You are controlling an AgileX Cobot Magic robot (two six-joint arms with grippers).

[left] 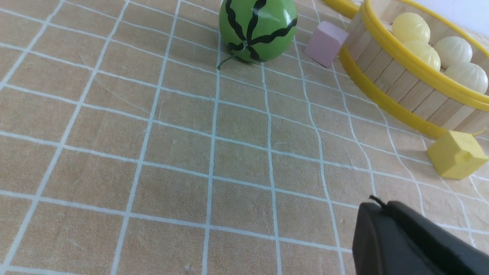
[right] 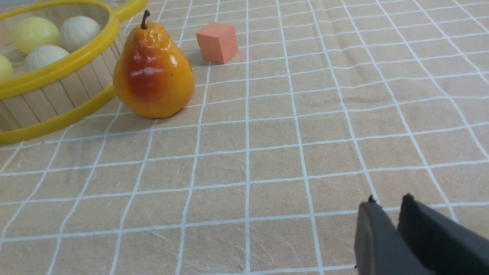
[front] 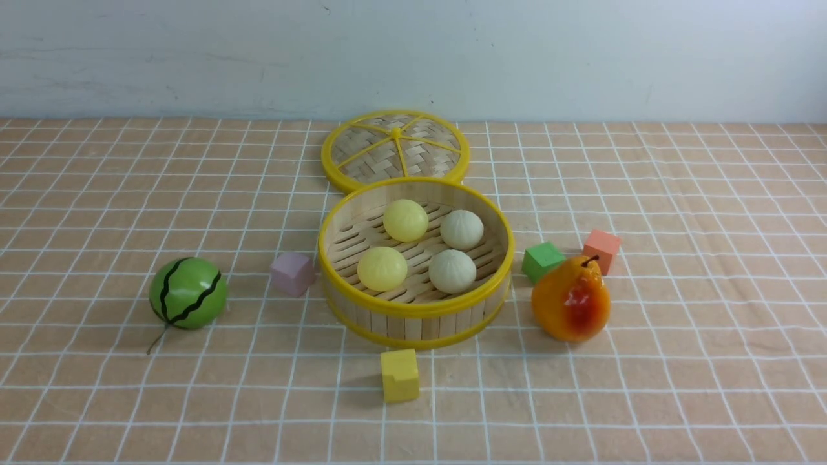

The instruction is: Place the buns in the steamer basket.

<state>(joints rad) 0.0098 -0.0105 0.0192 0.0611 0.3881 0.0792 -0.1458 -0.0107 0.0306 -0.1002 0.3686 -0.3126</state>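
No text, label, brand, number or sign can be read anywhere (the checked cloth shows only plain gridlines)

From my front camera I see the steamer basket point(front: 416, 309) at the centre of the frame with all four buns point(front: 406, 220) inside, two pale yellow on the left and two off-white on the right. The woven lid point(front: 395, 150) lies flat just above it. A watermelon ball point(front: 188, 293) sits lower left, a pear point(front: 571, 299) lower right.
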